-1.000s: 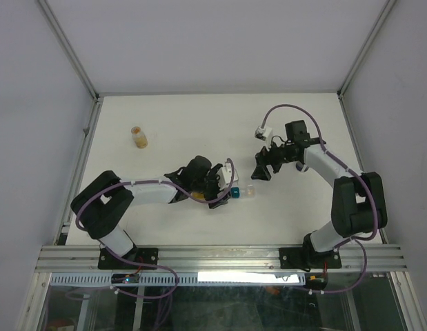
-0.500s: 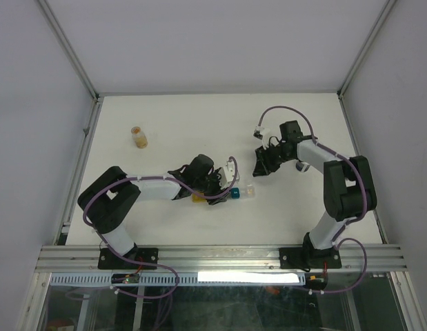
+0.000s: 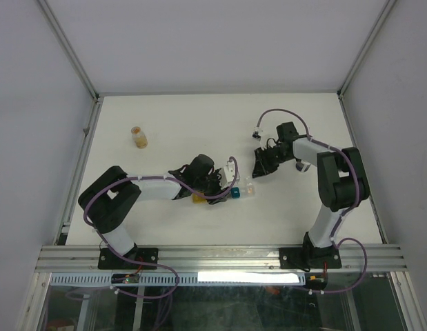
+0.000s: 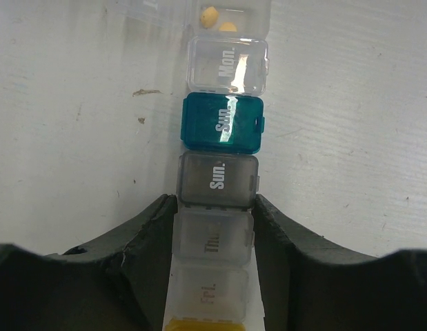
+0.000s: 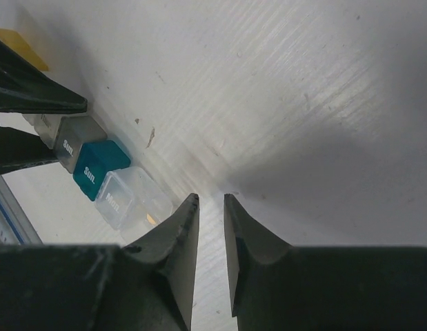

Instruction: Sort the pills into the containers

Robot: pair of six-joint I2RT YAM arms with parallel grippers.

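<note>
The containers [image 4: 220, 200] lie as a strip mid-counter [image 3: 185, 117], teal "Sun." lid [image 4: 223, 124] beside a clear "Mon." one [image 4: 227, 65]. The left hand [image 4: 214, 234] pinches the strip's sides — the right hand [image 5: 210, 227] hovers nearby, fingers nearly pressed together, gripping nothing.

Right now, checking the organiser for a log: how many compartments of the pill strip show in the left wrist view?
7: yellow one at the bottom edge, "Fri.", "Thu." between the left pincer fingers, grey "Sun.", teal "Sun.", "Mon.", and one holding pills. More may lie out of frame.
</note>
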